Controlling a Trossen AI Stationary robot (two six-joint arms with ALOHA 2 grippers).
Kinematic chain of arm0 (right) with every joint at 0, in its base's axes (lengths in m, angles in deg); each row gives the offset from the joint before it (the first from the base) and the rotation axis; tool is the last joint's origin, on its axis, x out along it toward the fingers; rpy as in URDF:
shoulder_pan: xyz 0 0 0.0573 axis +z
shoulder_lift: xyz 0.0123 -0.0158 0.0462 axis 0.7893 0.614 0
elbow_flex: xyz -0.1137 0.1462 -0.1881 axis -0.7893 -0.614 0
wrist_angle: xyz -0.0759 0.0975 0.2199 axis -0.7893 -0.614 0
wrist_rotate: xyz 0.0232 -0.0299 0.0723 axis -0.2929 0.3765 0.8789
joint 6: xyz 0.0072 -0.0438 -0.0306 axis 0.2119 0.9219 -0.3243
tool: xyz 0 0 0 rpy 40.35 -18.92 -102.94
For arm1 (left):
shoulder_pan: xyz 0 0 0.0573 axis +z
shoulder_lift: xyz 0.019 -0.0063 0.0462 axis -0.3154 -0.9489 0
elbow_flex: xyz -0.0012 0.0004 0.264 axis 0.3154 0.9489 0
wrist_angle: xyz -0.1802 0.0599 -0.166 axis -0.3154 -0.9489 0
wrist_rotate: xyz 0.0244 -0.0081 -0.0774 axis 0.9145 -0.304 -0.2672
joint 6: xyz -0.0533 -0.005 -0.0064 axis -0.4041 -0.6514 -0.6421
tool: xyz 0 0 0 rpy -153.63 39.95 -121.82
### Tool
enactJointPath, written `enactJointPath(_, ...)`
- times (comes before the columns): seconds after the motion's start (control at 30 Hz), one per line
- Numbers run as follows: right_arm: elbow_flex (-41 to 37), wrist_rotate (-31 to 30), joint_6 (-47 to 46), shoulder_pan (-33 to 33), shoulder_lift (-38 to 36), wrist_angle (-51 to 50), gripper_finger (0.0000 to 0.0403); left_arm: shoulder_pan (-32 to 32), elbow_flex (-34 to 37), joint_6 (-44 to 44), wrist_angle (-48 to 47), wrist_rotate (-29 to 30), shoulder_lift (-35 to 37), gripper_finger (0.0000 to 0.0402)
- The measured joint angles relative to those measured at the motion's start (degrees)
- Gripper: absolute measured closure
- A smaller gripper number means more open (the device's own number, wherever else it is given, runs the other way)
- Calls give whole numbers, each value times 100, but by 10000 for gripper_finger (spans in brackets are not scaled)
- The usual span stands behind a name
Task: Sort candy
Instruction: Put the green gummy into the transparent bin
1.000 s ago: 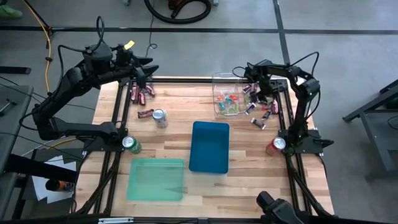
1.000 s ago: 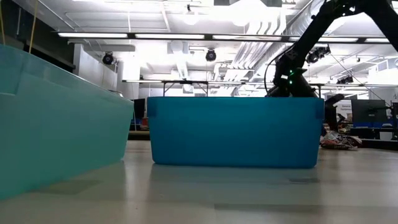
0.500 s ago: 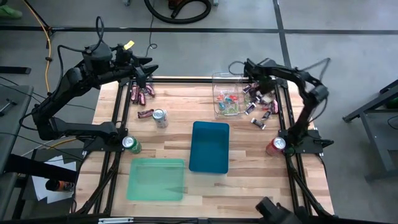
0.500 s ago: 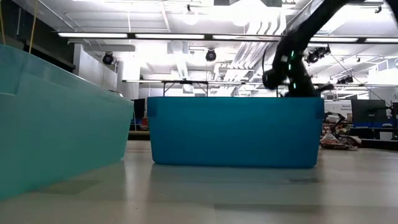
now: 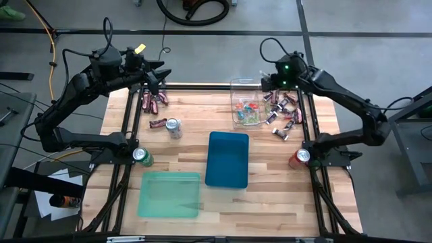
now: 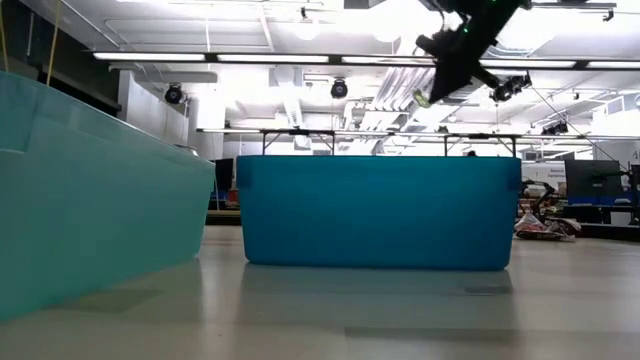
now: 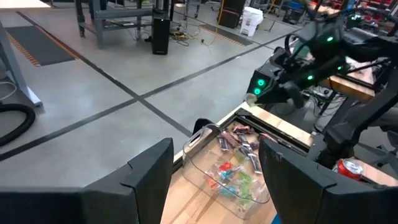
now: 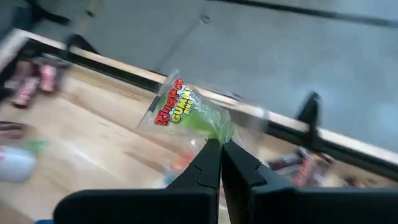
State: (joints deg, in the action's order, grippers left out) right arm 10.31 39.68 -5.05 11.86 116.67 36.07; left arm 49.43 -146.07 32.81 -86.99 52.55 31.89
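One green sweet (image 8: 196, 112) is hanging pinched in the right gripper (image 8: 221, 146), whose jaws are closing tight on the packet's tail while it is being carried high over the far right corner of the bench (image 5: 270, 202), beside the clear tub (image 5: 247, 108). Seen from the right wrist, the packet is fanning out ahead of the tips, its long axis slanting away from the jaws. The coming move likely turns on which bin this sweet belongs in: the blue bin (image 5: 227, 159) is lying toward the front of the bench from the right gripper, near the middle, and the green bin (image 5: 170, 194) farther on toward the front left, so the right gripper is the nearer one to the blue bin only. More small bright sweets (image 5: 247, 110) are lying in the clear tub, dark wrapped pieces (image 5: 283, 118) are scattered just right of it, and red-brown bars (image 5: 154, 101) are sitting at the far left edge beneath the left gripper (image 5: 160, 75), which is waiting there with jaws spread and holding nothing. Soda cans (image 5: 173, 128) are standing on the wooden bench. Around it, bare grey concrete floor is running off into an open workshop with strip lights overhead.
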Motion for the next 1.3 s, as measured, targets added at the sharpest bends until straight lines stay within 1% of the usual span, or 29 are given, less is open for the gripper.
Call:
enactJointPath(0.17,0,9,0,396,44,342,402,0,0,10,0,0,0,177)
enactJointPath(0.3,-2,219,129,657,160,583,402,-2,0,10,6,0,0,177)
enactJointPath(0.4,-2,264,178,809,219,758,402,0,0,12,35,-2,0,177)
enactJointPath(0.7,-2,263,216,871,234,933,403,0,0,10,33,-2,-8,177)
enactJointPath(0.8,-2,415,216,918,321,1004,403,-2,58,16,127,-67,-65,177)
enactJointPath(0.87,-2,578,300,989,474,1122,403,-8,364,16,447,-312,-69,177)
enactJointPath(0.93,-2,783,469,1099,721,1237,403,-48,822,-6,937,-711,-68,177)
enactJointPath(1.03,-2,1012,667,1280,1193,1265,403,-166,1552,-330,1658,-1123,-68,177)
enactJointPath(1.13,-2,1014,684,1404,1670,1263,403,-301,2157,-769,2256,-1211,-66,177)
enactJointPath(1.2,-2,984,718,1446,1967,1250,403,-386,2433,-1008,2485,-1217,-68,177)
enactJointPath(1.3,-4,604,682,1446,2303,1071,403,-471,2638,-1254,2736,-1220,-64,177)
